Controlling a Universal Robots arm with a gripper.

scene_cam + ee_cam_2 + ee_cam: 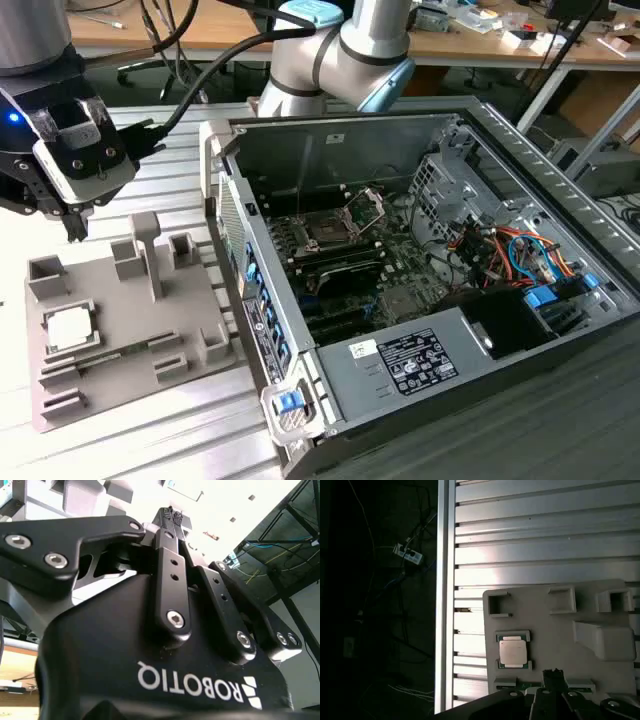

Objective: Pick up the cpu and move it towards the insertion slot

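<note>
Over plate (125,310), claw (77,232): closed together, empty.
Cpu (68,328): sat in plate pocket, near claw.
Slot (325,232): inside PC case (320,150), bracket up.

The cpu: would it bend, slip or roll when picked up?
The cpu looks flat, square, metal-faced: probably stiff, unlikely to roll. Its smooth top may be slippery. On the fixture plate, brackets hem it, likely blocking sideways pushes.

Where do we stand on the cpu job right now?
Nothing is finished yet. The cpu lies in its pocket on the grey fixture plate, not gripped. The gripper hangs close by the plate, apart from the cpu. The insertion slot in the computer case waits; pick-up and transfer remain.
</note>
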